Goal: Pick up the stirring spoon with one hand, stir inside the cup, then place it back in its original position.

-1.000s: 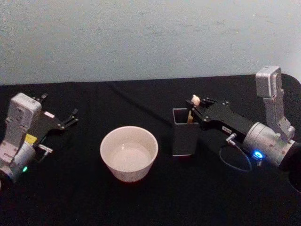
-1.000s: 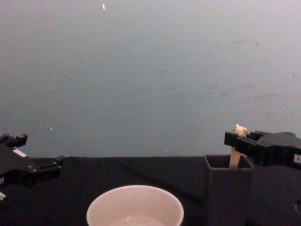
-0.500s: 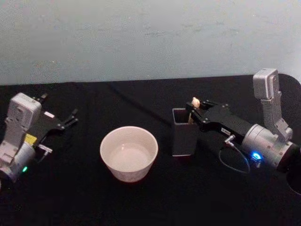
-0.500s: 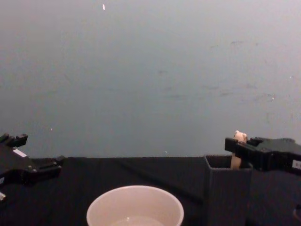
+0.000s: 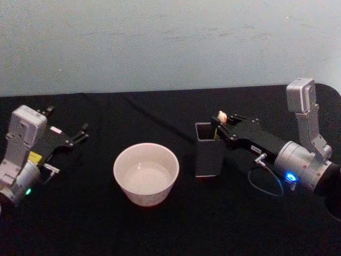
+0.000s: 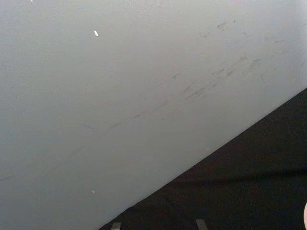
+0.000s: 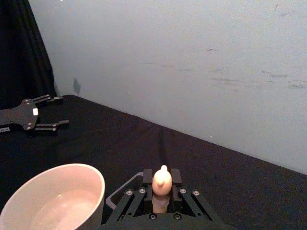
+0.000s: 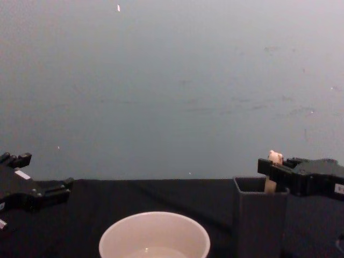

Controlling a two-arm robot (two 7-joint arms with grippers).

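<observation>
Black table point(image 5: 160, 229), spoon point(image 7: 161, 179) in holder point(image 5: 209, 156).

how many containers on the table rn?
2. The cup sits front and centre on the black table; the dark grey holder stands to its right, with the right claw shut on the stirring spoon.

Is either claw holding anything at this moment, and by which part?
The right claw is shut on the beige-pink-handled stirring spoon, just below its knobby tip, over the dark grey square holder. The left claw holds nothing.
</observation>
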